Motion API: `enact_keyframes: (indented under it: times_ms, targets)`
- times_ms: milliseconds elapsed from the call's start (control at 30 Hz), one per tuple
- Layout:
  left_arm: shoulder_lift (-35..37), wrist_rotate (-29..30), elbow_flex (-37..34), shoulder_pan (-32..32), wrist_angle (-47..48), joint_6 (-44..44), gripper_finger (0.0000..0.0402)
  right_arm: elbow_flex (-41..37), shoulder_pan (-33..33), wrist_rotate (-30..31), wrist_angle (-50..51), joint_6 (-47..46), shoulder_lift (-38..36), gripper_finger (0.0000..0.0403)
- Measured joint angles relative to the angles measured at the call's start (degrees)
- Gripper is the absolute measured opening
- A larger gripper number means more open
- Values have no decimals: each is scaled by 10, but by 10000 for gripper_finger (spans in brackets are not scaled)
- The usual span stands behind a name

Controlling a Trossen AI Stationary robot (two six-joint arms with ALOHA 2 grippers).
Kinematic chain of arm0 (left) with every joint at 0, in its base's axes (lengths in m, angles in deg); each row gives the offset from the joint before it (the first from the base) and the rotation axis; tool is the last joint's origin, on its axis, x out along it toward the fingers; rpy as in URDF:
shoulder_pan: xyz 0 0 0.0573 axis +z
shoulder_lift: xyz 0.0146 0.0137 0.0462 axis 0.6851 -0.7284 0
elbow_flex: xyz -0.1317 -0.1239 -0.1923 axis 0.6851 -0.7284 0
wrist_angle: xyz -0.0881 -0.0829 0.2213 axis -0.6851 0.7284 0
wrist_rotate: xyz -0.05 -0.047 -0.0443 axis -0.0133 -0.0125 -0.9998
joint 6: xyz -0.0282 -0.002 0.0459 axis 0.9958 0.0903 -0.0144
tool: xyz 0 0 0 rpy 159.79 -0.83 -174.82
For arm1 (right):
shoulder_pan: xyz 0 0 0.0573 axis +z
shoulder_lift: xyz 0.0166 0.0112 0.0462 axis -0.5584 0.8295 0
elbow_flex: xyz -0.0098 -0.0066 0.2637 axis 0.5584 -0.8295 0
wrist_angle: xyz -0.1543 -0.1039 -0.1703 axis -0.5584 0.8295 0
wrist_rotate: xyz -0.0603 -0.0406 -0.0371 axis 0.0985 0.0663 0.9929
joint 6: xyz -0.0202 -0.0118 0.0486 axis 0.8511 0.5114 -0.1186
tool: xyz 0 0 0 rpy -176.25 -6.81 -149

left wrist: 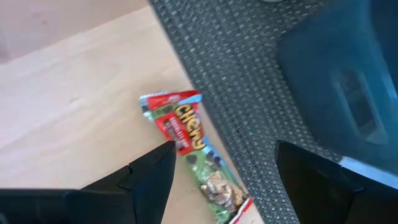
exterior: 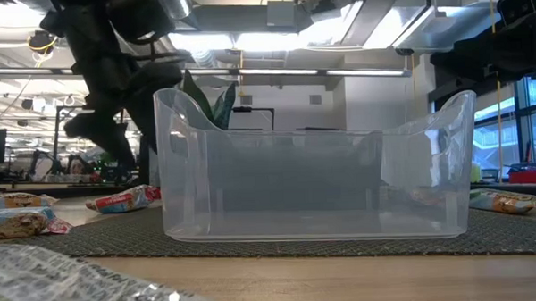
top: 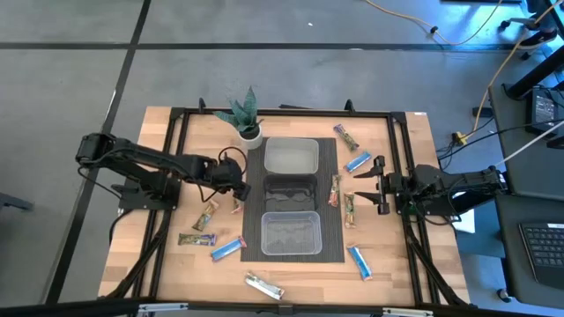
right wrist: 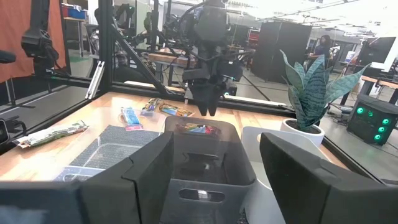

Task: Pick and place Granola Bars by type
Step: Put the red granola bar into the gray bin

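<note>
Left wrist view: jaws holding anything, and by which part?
Nothing held. The left gripper hangs open over a green-and-red Chewy bar lying on the table beside the mat.

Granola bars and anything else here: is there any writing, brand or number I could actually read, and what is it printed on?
"CHEWY": on the red and green granola bar between the left gripper's open fingers, in the left wrist view.
Smaller print on that wrapper: too blurred to read.
Other bars' wrappers, all views: too small or blurred.
</note>
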Motion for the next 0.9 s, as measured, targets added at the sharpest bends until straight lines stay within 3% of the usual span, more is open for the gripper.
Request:
enact_keyframes:
  times_ms: [333,633,900]
  targets:
    - [-30,13,-10,-14,-29,18,265,0,0,0,0,0,0,242]
    - [-111,-19,-9,-14,-30,39,265,0,0,0,0,0,0,242]
    - [-123,-22,-8,-14,-31,39,265,0,0,0,0,0,0,242]
